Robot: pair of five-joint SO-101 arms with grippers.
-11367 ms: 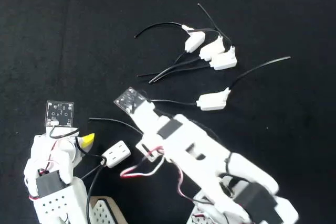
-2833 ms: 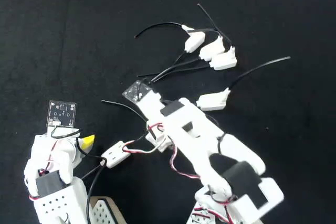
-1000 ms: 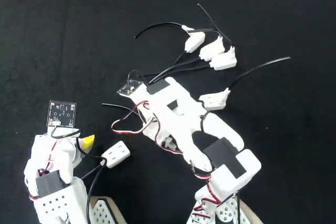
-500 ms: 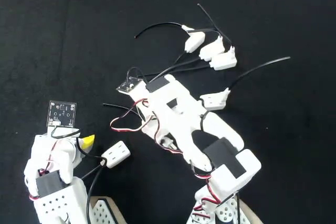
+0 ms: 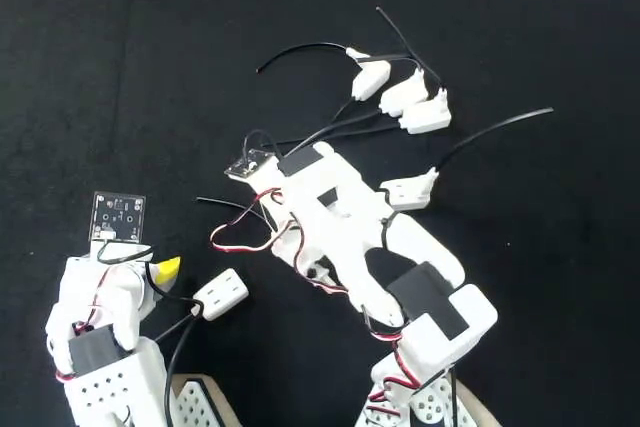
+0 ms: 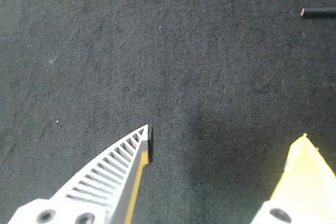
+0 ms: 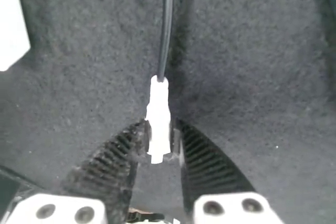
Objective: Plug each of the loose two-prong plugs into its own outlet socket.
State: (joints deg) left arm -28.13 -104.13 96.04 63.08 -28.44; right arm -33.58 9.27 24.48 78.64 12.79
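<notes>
Though pinching one white two-prong plug (image 7: 157,103) in the closed right gripper (image 7: 159,128) near mid-table, nearly done: left gripper (image 6: 226,132) spread empty, outlet socket (image 5: 221,294) unfilled beside it, other plugs (image 5: 425,117) already in their outlets.

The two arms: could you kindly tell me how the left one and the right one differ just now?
The left arm holds its jaws open with nothing between them; the right arm has its jaws shut on a white plug. The left arm sits drawn back near its base, while the right arm stretches out toward the middle of the table. Both arms are white and stand over the same black surface.
</notes>
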